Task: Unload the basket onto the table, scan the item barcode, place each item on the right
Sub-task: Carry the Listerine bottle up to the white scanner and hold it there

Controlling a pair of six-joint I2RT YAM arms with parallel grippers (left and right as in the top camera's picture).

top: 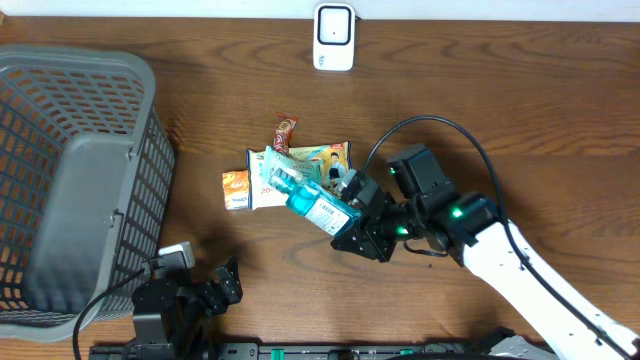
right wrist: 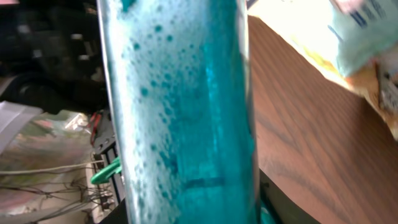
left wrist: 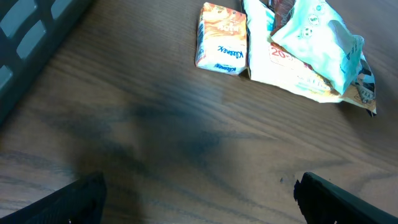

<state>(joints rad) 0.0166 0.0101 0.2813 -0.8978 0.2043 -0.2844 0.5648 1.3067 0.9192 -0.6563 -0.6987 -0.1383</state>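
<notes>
Two arms. Left gripper (top: 228, 282): jaws spread, empty. An orange tissue packet (top: 237, 189) and a pale wipes pack (left wrist: 317, 46) lie just beyond the jaws of the right gripper (top: 350, 218), which pinch a clear plastic bottle of blue liquid (top: 312, 205). We judge it grasped but unscanned. Next we face its label to the white boxy scanner (top: 333, 37), farther beyond.

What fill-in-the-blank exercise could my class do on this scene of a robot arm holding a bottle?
1. The right gripper grips a bottle of ____ liquid.
2. The left gripper is ____ and holds nothing.
3. The orange tissue pack bears the brand name ____.
Missing words: blue; open; Kleenex.
</notes>
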